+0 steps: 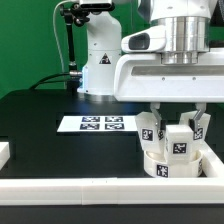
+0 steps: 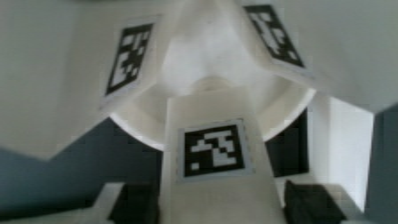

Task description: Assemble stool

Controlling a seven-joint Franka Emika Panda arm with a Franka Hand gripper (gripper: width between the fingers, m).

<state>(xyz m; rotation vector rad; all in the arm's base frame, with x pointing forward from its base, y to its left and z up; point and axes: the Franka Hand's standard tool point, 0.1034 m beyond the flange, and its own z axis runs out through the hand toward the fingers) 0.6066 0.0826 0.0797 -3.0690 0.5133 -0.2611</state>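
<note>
The round white stool seat point(image 1: 188, 168) lies at the exterior view's right, next to the front rail. Three chunky white legs with marker tags stand in it. My gripper point(image 1: 180, 122) hangs straight above and is shut on the middle leg point(image 1: 180, 140), with a black finger on each side. In the wrist view, this leg point(image 2: 217, 148) runs down between my fingers point(image 2: 146, 202), and its tag faces the camera. Its far end meets the seat point(image 2: 294, 112). Two other legs point(image 2: 134, 50) with tags lean in beyond it. My gripper point(image 2: 217, 205) sits at the picture's edge.
The marker board point(image 1: 97, 124) lies flat on the black table to the exterior view's left of the seat. A long white rail point(image 1: 100, 190) runs along the front edge. A white block point(image 1: 5, 152) sits at the left edge. The robot base point(image 1: 98, 60) stands behind.
</note>
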